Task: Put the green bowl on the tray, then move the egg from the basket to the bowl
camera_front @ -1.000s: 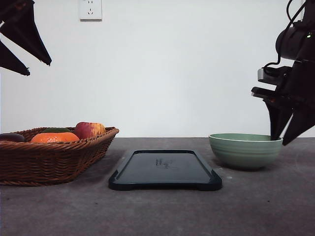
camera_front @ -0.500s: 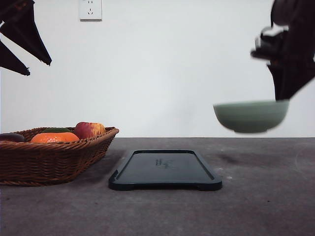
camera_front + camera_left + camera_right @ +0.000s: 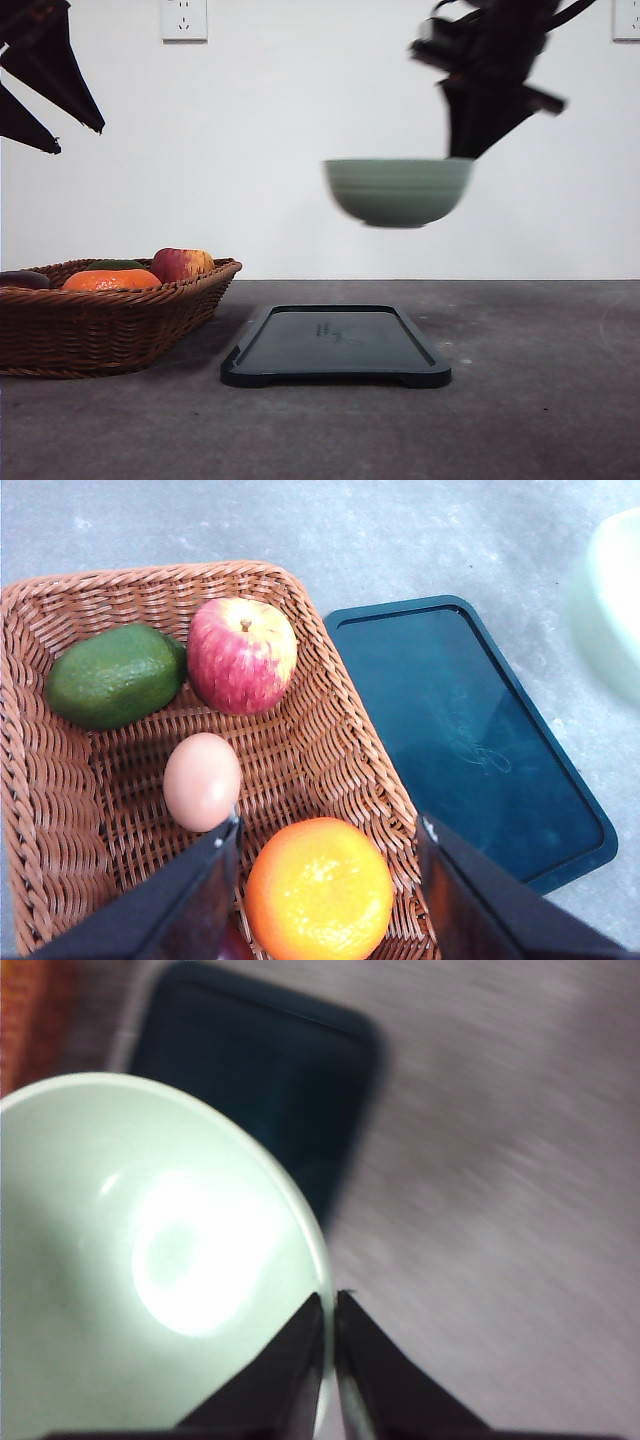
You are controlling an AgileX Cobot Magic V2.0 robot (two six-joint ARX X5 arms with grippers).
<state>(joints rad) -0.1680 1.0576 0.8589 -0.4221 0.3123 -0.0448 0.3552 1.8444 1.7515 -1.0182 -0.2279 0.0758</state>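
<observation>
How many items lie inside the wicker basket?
4 show clearly: an avocado, an apple, the egg and an orange. A dark item at the basket's edge may be a fifth.

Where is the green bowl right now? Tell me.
In the front view the green bowl hangs in the air above the tray, right of the basket, held at its rim by the right claw.

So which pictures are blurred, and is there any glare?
Front view: bowl and right gripper smeared by motion, basket and tray sharp. Right wrist view: table streaked, bright glare inside the bowl. Left wrist view: sharp.
</observation>
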